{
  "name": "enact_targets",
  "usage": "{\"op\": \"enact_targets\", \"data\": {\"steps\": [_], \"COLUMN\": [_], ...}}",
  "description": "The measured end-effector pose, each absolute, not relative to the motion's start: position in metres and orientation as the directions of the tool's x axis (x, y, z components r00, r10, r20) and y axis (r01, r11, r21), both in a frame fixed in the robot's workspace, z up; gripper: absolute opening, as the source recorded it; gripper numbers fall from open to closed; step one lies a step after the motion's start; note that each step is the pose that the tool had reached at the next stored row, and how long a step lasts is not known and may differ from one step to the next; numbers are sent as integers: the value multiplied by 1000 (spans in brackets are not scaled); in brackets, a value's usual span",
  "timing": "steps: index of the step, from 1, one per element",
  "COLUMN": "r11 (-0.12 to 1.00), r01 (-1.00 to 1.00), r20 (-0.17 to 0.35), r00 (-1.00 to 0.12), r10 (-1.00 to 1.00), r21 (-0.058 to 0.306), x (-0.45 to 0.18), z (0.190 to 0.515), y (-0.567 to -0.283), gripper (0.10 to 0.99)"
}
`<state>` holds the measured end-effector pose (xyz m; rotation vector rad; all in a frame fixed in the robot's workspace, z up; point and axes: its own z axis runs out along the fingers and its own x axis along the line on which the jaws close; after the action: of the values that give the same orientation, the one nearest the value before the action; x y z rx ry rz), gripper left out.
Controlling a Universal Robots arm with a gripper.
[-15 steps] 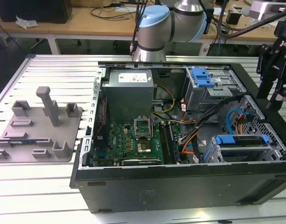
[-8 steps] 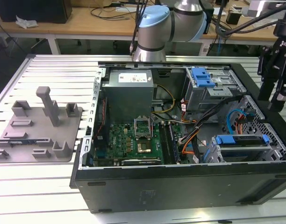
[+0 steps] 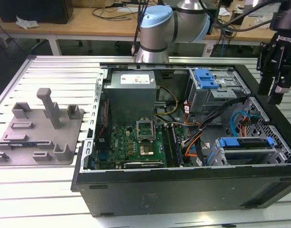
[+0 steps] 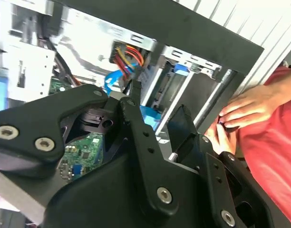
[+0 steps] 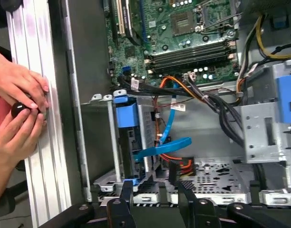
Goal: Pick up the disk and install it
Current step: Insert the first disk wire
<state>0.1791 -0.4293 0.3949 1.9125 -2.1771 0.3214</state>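
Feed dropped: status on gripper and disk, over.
Gripper open, empty, over black case. Silver blue-framed disk sits in metal drive cage. Flat blue cable alongside; person's hands at case edge.

Fig. 1. My arm (image 3: 157,26), with its blue-capped joint well off to one side of the tool. The tool (image 3: 277,95) hangs at the arm's far end, black body upright and tips pointing down. In the first wrist view I see its two black fingers (image 5: 126,194) set apart, the gap between them free and nothing gripped, touching nothing.
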Motion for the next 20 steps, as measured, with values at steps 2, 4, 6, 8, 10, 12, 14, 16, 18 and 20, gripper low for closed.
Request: {"op": "enact_targets", "data": {"steps": [2, 4, 6, 8, 10, 12, 14, 16, 18, 20], "r11": [126, 126, 127, 171, 219, 222, 221, 221, 221, 221], "r01": [-992, -992, -992, -985, -976, -975, -975, -975, -975, -975], "r20": [311, 315, 315, 315, 315, 334, 365, 372, 373, 373], "r00": [-125, -125, -126, -167, -213, -214, -211, -211, -211, -211], "r10": [-942, -941, -941, -934, -925, -918, -907, -904, -903, -903], "r21": [-16, -16, -16, -16, -16, -16, -15, -16, -16, -16], "x": [180, 186, 191, 192, 192, 193, 193, 193, 191, 188], "z": [394, 393, 391, 388, 385, 382, 381, 374, 367, 364], "y": [-419, -415, -415, -415, -415, -415, -415, -415, -414, -414], "gripper": [502, 502, 502, 502, 502, 502, 502, 502, 502, 502]}}
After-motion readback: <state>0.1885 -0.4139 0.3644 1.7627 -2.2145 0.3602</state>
